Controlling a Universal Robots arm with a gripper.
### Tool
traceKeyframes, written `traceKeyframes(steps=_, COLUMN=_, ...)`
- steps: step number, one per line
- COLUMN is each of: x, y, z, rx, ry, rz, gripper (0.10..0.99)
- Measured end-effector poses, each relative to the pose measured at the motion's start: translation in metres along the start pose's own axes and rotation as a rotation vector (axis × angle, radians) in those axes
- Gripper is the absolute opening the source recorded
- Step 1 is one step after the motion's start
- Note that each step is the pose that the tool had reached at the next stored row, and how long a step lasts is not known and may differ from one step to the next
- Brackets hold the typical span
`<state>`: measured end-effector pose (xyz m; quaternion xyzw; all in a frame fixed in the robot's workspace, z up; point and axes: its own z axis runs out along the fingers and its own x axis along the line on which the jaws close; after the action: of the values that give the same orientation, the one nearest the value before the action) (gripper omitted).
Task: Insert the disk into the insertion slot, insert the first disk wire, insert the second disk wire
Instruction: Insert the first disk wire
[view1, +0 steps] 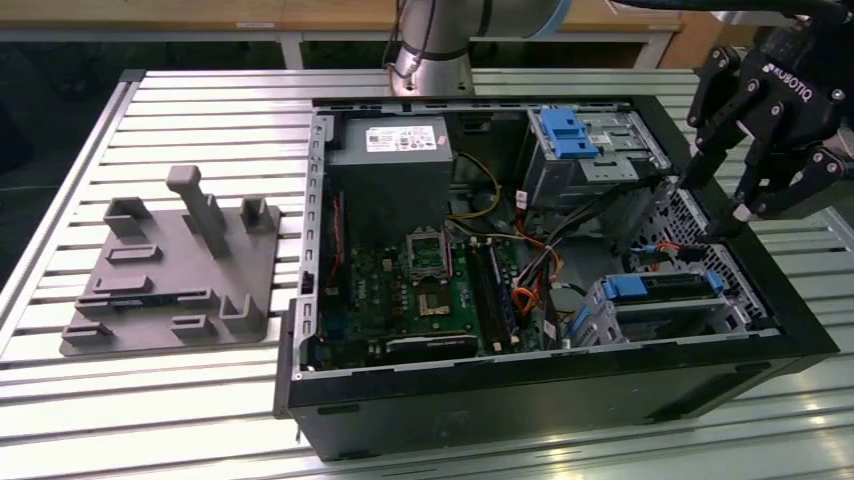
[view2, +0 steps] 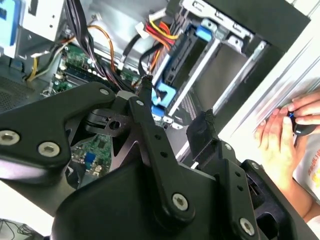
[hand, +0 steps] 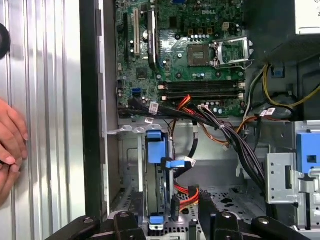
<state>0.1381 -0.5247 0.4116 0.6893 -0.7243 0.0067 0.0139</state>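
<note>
Over the computer case (view1: 534, 405), at the exterior view's right: tool (view1: 718, 198), fingers parted, holding nothing, touching nothing.
Disk (view1: 661, 287): lying in the insertion slot (view1: 701, 318) beneath the tool, blue caddy showing; we judge it seated.
Blue data connector (hand: 176, 163) and red-orange power wires (hand: 186, 196): just beside the disk's edge in the first wrist view. Whether either is plugged home we cannot tell.
Step in hand, as we judge it: the disk wires. To do it well we would grip a connector by its body rather than its cable, square it to the disk's port, press straight, and keep clear of the black cable bundle (hand: 235, 145).
Hazard: a person's hand (view2: 277, 142) over the tabletop (view1: 200, 400), just beside the case wall.
</note>
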Motion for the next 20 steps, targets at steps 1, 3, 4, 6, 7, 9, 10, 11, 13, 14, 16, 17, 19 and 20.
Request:
traceKeyframes(steps=1, x=-0.0015, y=-0.0025, z=0.0000, rx=0.000, ry=0.0001, rz=0.000, gripper=0.557)
traceKeyframes(steps=3, x=-0.0040, y=-0.0078, z=0.0003, rx=-0.002, ry=0.0003, rz=0.000, gripper=0.557)
traceKeyframes(steps=4, x=-0.0047, y=-0.0106, z=0.0005, rx=-0.004, ry=0.0009, rz=0.000, gripper=0.557)
traceKeyframes(steps=6, x=-0.0056, y=-0.0157, z=0.0011, rx=-0.015, ry=0.0061, rz=0.000, gripper=0.557)
traceKeyframes(steps=7, x=-0.0058, y=-0.0188, z=0.0015, rx=-0.023, ry=0.0087, rz=-0.001, gripper=0.557)
traceKeyframes(steps=9, x=-0.0062, y=-0.0242, z=0.0023, rx=-0.033, ry=0.0138, rz=-0.001, gripper=0.557)
traceKeyframes(steps=10, x=-0.0063, y=-0.0263, z=0.0028, rx=-0.037, ry=0.0167, rz=-0.001, gripper=0.557)
traceKeyframes(steps=11, x=-0.0064, y=-0.0275, z=0.0032, rx=-0.039, ry=0.0208, rz=-0.001, gripper=0.557)
traceKeyframes(steps=13, x=-0.0066, y=-0.0281, z=0.0036, rx=-0.040, ry=0.0354, rz=0.000, gripper=0.557)
traceKeyframes(steps=14, x=-0.0066, y=-0.0281, z=0.0044, rx=-0.040, ry=0.0429, rz=0.001, gripper=0.557)
traceKeyframes(steps=16, x=-0.0068, y=-0.0281, z=0.0058, rx=-0.039, ry=0.0576, rz=0.002, gripper=0.557)
traceKeyframes(steps=17, x=-0.0069, y=-0.0282, z=0.0065, rx=-0.039, ry=0.0645, rz=0.003, gripper=0.541)
traceKeyframes(steps=19, x=-0.0076, y=-0.0281, z=0.0079, rx=-0.038, ry=0.0783, rz=0.005, gripper=0.478)
traceKeyframes(steps=20, x=-0.0082, y=-0.0282, z=0.0085, rx=-0.038, ry=0.0844, rz=0.005, gripper=0.416)
